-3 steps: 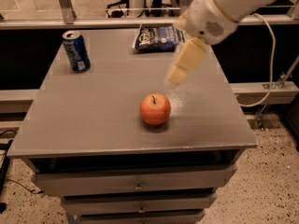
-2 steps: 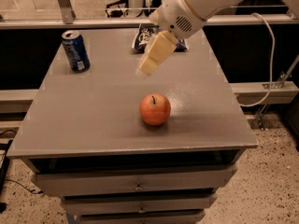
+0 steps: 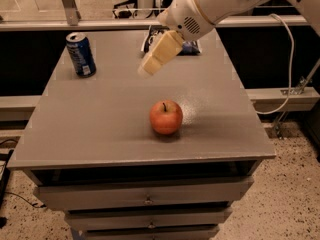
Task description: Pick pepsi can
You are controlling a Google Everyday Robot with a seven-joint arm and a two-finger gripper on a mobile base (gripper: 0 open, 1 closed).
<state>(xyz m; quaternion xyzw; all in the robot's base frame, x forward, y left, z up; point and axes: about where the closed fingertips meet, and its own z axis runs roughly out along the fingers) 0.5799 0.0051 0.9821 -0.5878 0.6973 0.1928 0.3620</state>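
Note:
The pepsi can point(image 3: 81, 54), dark blue with a silver top and a white patch near its base, stands upright at the back left of the grey table point(image 3: 100, 124). My gripper point(image 3: 150, 69) hangs from the white arm above the middle back of the table, to the right of the can and well apart from it. It holds nothing that I can see.
A red apple point(image 3: 166, 117) sits near the middle of the table, in front of the gripper. A flat blue-and-white snack bag point(image 3: 190, 46) lies at the back, partly hidden by the arm. Drawers are below the tabletop. A white cable hangs at the right.
The arm and gripper have swung left across the table, from right of the apple toward the can's side. The can, apple and bag have not moved.

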